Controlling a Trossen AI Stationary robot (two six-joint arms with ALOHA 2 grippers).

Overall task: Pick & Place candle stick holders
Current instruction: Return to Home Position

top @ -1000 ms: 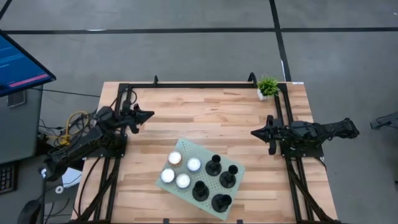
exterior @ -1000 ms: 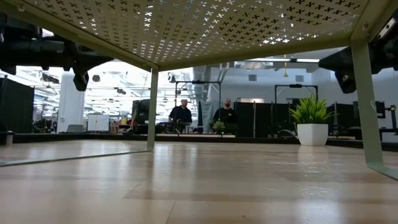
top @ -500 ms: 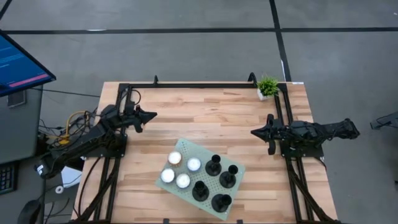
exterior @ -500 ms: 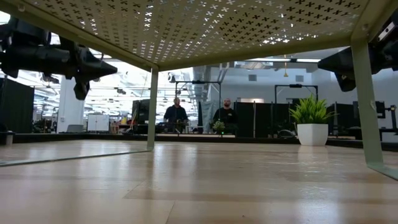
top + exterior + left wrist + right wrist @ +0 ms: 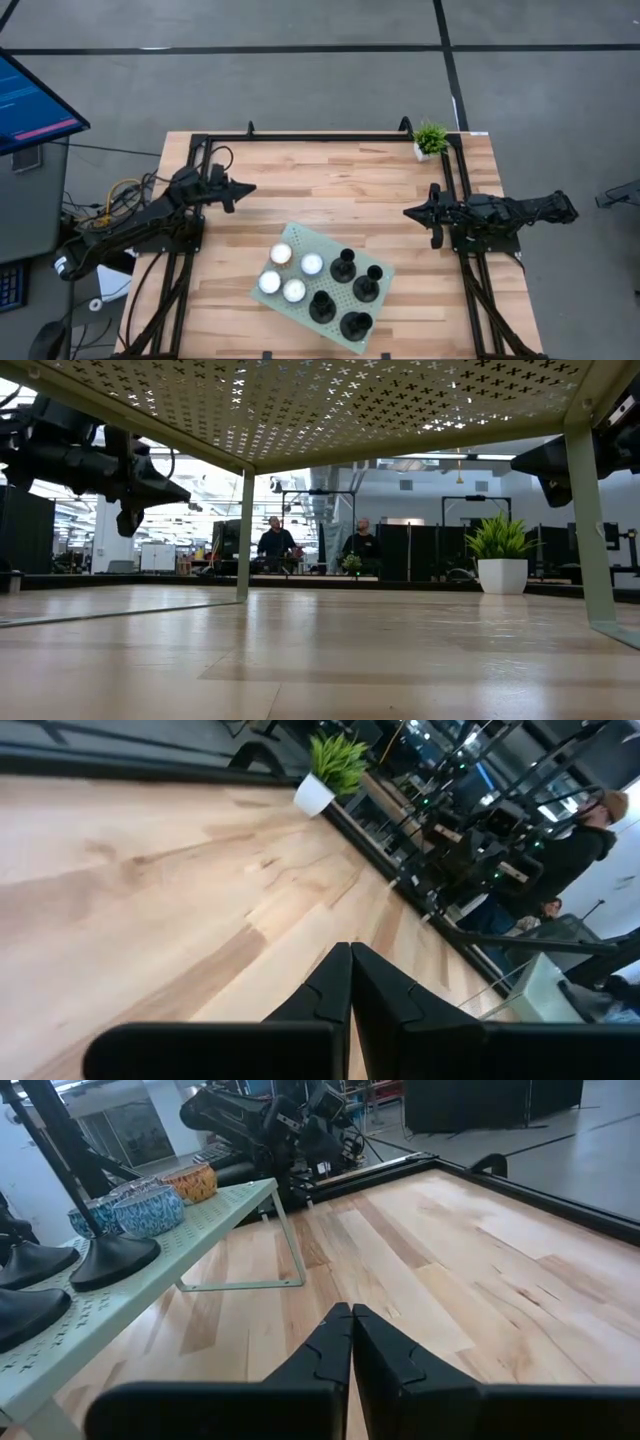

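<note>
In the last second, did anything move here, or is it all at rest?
The left gripper, shut and empty, slid a little farther out over the table toward its middle. Nothing was grasped or released. The right gripper, the shelf, its four holders and four candles stayed put.

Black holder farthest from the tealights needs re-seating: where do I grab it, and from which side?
Grip the holder by its thin upright stem, below the cup; the flat round base looks too wide to pinch. Bring the right gripper down from above on the shelf's outer side, since the other holders crowd its inner side.
</note>
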